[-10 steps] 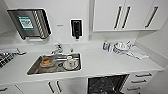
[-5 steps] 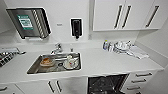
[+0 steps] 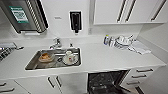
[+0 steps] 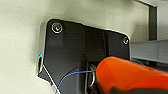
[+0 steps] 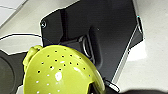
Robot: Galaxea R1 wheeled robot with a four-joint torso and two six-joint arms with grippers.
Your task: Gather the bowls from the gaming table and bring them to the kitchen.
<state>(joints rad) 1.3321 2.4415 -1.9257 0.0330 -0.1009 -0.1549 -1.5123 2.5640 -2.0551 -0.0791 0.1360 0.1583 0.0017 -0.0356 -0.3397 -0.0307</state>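
White countertop (image 3: pixel 105 58) runs along the kitchen wall, with a steel sink (image 3: pixel 53 58) at its left already holding a few dishes, and a black soap dispenser (image 3: pixel 75 20) above. The orange-red bowl (image 4: pixel 130 73) rides at the left wrist and the yellow-green bowl (image 5: pixel 60 72), dotted with small holes, at the right, though I cannot tell whether either claw is clenched on its bowl. To finish well, I'd judge each bowl should be brought low over bare counter or sink space, clear of the faucet (image 3: pixel 56 43), before letting go
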